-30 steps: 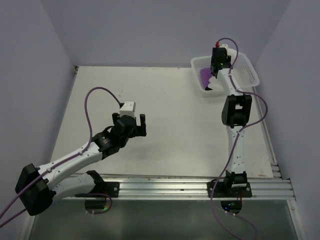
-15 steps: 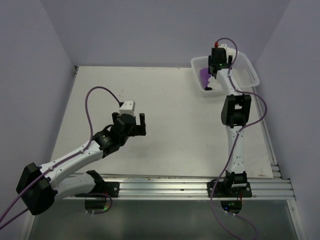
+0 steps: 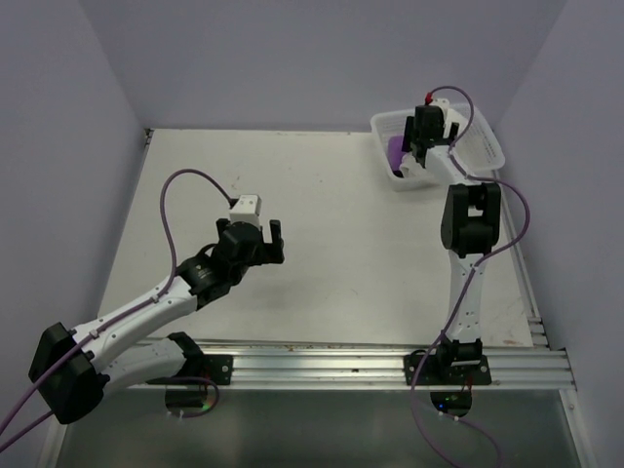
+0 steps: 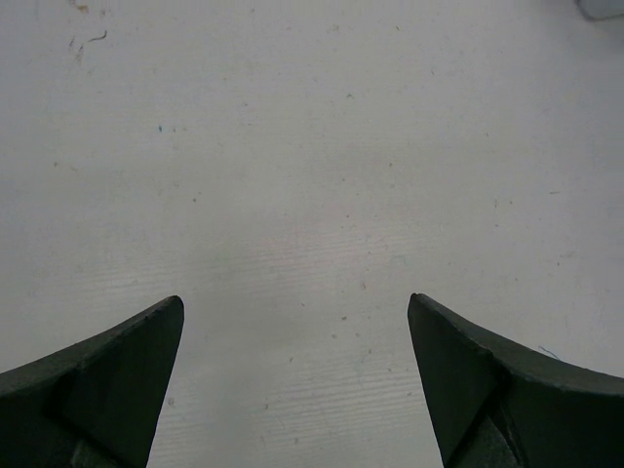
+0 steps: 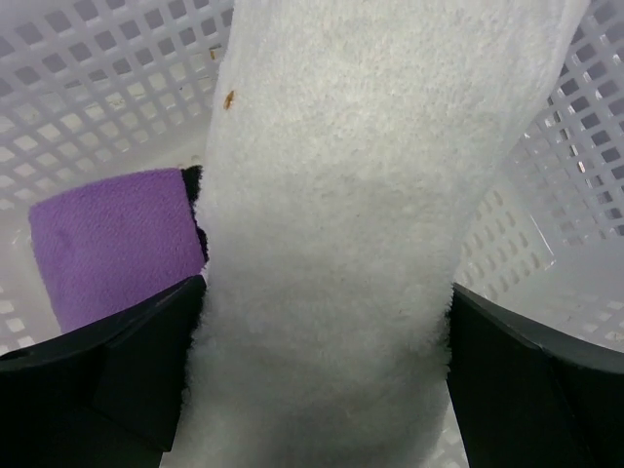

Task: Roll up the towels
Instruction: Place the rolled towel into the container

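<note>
My right gripper (image 5: pixel 327 286) is down in the basket (image 5: pixel 88 68), jaws spread wide. The white towel (image 5: pixel 331 146) runs between them, brushing both fingers but not pinched, so I read it as let go. The purple towel (image 5: pixel 107 234) lies just beside it on the left, touching. To finish well, I'd pull straight up with the jaws fully apart, so the fluff doesn't snag and undo the bundle, and stay clear of the purple one and the basket wall. My left gripper (image 4: pixel 295 302) hangs wide open and empty over the bare table (image 4: pixel 292 146).

Against a second ago, from overhead, my right elbow has swung to the right and the wrist leans differently over the basket. The left arm has barely shifted.
</note>
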You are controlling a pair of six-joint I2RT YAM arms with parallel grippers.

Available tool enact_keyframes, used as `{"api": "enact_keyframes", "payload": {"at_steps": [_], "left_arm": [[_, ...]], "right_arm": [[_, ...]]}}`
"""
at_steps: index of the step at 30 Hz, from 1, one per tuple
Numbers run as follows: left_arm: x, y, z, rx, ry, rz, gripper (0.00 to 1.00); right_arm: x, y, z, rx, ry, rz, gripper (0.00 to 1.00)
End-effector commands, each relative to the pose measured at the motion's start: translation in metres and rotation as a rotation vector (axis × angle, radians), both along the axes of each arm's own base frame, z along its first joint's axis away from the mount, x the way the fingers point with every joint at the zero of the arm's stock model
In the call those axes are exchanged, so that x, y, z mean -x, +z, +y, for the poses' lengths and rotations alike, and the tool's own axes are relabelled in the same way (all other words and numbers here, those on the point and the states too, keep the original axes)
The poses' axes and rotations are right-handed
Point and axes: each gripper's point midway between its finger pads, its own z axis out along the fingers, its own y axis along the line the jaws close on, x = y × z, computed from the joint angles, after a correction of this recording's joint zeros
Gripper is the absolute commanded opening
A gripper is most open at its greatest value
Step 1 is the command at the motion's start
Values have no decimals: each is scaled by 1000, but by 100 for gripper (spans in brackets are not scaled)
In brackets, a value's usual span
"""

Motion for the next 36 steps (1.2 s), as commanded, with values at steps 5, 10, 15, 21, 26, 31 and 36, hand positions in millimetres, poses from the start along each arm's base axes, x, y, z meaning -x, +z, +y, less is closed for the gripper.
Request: {"api": "enact_keyframes", "payload": {"at_steps": [5,10,15,21,26,31,36], "left_arm": [[-3,17,-3,29,-19,-46,99],[-3,18,-4,33,-28,-45,100],[-3,18,-7,34,-37,-42,100],[-5,24,-8,40,-43,-55,100],[-5,33,-8,48,-44,-67,100],[-4,48,-10,64,-61,-84,99],[-5,74,1,57,-26,-140,100]], "right_arm": [[-9,80,12,-80,-10,-364,99],[-7,80,12,-96,-16,-366,99],[-2,94,17,-125,8,-417,99],[7,121,29,-169,43,-565,99],[27,112,42,-152,91,-634,99],[55,142,87,-120,246,-744,99],[107,147,155,-162,307,-587,99]]}}
